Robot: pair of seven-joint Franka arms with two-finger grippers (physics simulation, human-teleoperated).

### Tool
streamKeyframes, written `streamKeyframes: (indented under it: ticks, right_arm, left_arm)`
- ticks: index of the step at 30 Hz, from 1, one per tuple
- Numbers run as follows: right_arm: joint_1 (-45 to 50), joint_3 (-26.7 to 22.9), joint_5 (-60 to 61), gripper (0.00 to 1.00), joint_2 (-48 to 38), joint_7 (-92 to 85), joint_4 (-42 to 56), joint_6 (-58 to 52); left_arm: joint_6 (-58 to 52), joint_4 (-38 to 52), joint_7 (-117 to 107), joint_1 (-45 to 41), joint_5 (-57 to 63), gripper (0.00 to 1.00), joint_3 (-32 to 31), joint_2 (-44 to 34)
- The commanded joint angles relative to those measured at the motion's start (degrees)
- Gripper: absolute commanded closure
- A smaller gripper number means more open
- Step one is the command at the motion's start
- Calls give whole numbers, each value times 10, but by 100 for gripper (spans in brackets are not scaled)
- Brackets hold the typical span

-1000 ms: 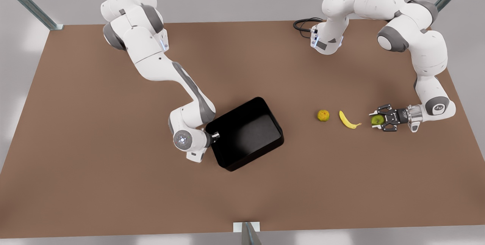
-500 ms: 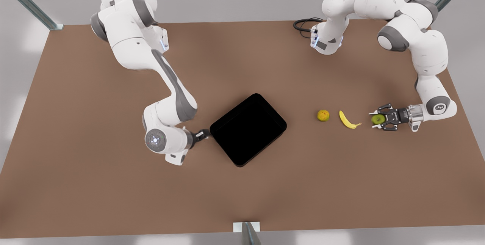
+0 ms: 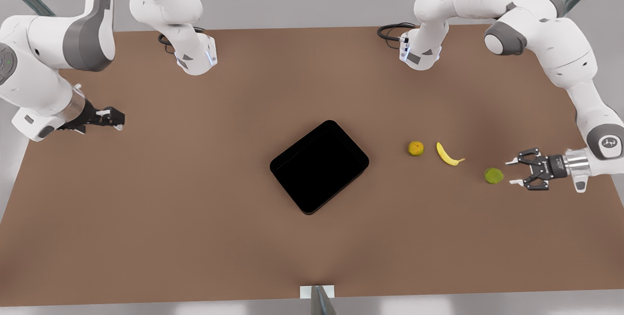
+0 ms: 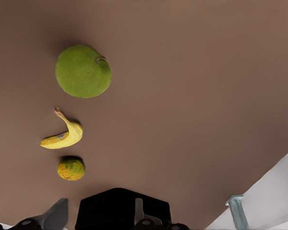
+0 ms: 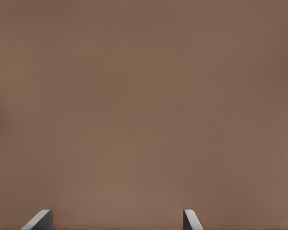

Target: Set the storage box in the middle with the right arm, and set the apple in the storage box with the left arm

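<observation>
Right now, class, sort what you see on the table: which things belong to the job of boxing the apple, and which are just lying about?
Belonging to the job:
- storage box, mid-table
- apple, loose on the table
- left tool, open, beside the apple
- right tool, open, waiting at the front view's left edge

Just lying about:
- banana
- yellow-orange fruit

Worktop (image 3: 146, 198): brown, flat, plain surface.
Storage box (image 3: 319, 166): glossy black, lies flat near the middle of the worktop, turned at an angle to its edges.
Orange fruit (image 3: 416, 148): small and round, lies to the front view's right of the storage box, apart from it.
Banana (image 3: 448, 154): yellow, lies just beside the orange fruit.
Apple (image 3: 493, 175): green, lies near the banana, on the side away from the storage box, touching nothing else.
Black cable (image 3: 390, 31): coiled at the far edge.
</observation>
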Motion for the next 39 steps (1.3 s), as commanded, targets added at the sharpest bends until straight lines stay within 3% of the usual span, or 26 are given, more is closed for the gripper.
streamKeyframes:
  ticks: [1, 6, 15, 24, 26, 30, 39]
  right_arm:
    - [2, 0, 0, 0, 2, 0, 0, 0]
    - [2, 2, 3, 0, 13, -2, 1, 3]
    - [4, 2, 3, 0, 38, -28, 8, -4]
    - [9, 4, 5, 0, 55, -32, 42, -4]
    - [9, 26, 5, 0, 59, -30, 49, -4]
    - [9, 26, 4, 0, 64, -30, 48, -4]
    - [9, 26, 4, 0, 81, -30, 46, -5]
  left_arm:
    - [0, 8, -14, 3, -9, 0, -2, 4]
    - [6, 128, -92, 44, -86, 0, -39, 133]
    - [-21, 115, -34, 82, -65, 0, -72, 142]
    - [-22, 108, 29, 82, -20, 0, -73, 155]
    - [-20, 107, 39, 82, -21, 0, -73, 159]
    - [-69, 108, 64, 82, -10, 0, -71, 156]
    - [-27, 99, 85, 82, -7, 0, -81, 164]
